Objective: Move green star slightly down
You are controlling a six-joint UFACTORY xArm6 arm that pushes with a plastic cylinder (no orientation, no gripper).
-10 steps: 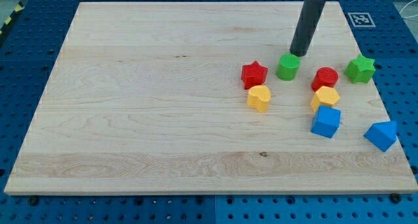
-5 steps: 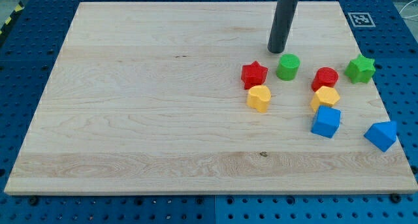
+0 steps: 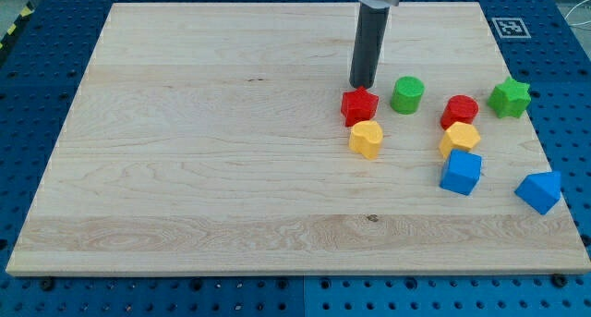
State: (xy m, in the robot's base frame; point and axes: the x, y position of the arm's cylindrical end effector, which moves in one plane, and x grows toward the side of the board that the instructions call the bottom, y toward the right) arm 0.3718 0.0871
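Wood board (image 3: 203, 151) lies on blue pegboard (image 3: 37, 95). Green star (image 3: 509, 97) sits flat at three o'clock, no long axis. My tip (image 3: 361, 85), clawless, touches red star (image 3: 359, 105).

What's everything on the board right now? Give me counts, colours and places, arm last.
green star: 1, green, far right, near the view's top
green cylinder: 1, green, right of the red star
red star: 1, red, just below my tip
red block: 1, red, above a yellow block
yellow blocks: 2, yellow, one below the red star, one below the red block
blue blocks: 2, blue, lower right
board: 1, light wood
my tip: 1, dark rod, at the red star's top edge
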